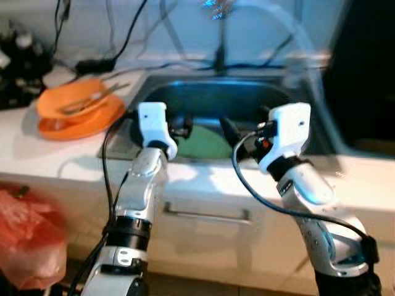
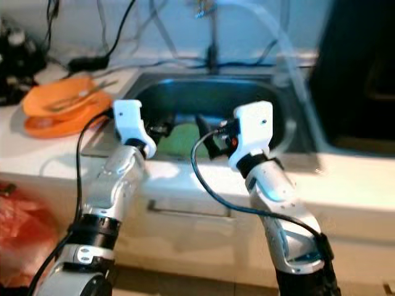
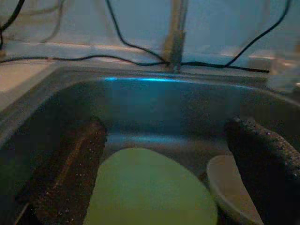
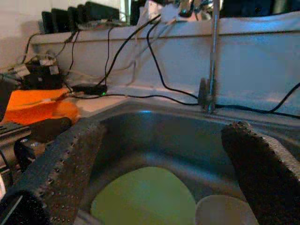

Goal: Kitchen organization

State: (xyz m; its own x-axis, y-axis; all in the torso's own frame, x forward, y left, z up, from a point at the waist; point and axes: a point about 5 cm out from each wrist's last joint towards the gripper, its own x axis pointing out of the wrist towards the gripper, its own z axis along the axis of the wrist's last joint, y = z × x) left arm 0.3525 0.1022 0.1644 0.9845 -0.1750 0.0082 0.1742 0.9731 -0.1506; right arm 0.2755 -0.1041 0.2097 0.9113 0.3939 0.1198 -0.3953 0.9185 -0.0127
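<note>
Both spread pincers over sink (image 1: 210, 92) rim

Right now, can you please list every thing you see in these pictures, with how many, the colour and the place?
sink: 1, dark steel, set in the counter in front of the robot
green plate: 1, light green, lying in the sink bottom
pale dish: 1, whitish, in the sink beside the green plate
tap: 1, metal, at the back edge of the sink
orange bowls: looks like 2 stacked, orange, on the counter left of the sink
utensils: count unclear, metal, resting in the top orange bowl
cables: several, black, along the back of the counter
drawer handle: 1, metal, under the sink front
plastic bag: 1, reddish, low on the left
left gripper: 1, black, open over the sink
right gripper: 1, black, open over the sink
</note>
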